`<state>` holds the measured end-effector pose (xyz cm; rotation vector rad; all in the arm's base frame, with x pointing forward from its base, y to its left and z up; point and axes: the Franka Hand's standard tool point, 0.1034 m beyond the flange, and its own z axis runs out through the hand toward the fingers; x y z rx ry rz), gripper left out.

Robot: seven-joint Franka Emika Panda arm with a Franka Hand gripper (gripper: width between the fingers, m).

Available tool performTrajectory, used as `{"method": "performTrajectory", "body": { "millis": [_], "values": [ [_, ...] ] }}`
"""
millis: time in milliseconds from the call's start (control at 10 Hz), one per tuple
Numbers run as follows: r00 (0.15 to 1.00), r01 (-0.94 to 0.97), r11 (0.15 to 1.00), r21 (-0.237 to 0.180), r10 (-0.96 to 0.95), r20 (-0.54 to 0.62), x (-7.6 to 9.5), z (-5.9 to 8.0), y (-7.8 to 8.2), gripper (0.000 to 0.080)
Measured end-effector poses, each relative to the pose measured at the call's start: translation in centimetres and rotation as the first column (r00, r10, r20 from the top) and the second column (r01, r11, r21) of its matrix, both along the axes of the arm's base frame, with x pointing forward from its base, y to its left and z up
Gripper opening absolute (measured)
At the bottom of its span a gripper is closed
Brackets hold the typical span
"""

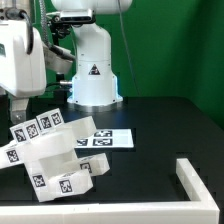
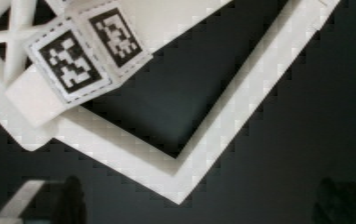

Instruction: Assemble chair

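Note:
Several white chair pieces (image 1: 52, 152) with black-and-white marker tags lie bunched together at the exterior view's lower left. My gripper (image 1: 17, 110) hangs just above their left end. In the wrist view a tagged, cross-braced chair piece (image 2: 82, 50) and the pointed corner of a white frame piece (image 2: 193, 160) lie below the gripper (image 2: 201, 212). The two dark fingers (image 2: 58, 203) stand wide apart on either side of that corner, with nothing between them. The gripper is open and empty.
The marker board (image 1: 108, 139) lies on the black table just to the exterior view's right of the chair pieces. A low white L-shaped corner rail (image 1: 199, 184) sits at the lower right. The robot's white base (image 1: 93, 72) stands at the back.

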<state>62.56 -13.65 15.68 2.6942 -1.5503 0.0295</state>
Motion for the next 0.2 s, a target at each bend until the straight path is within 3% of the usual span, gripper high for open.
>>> {"method": "performTrajectory", "body": {
  "millis": [200],
  "values": [
    [1.0,0.0,1.0,0.0,0.0,-0.001,-0.02,-0.06,0.0,0.0649]
  ]
}}
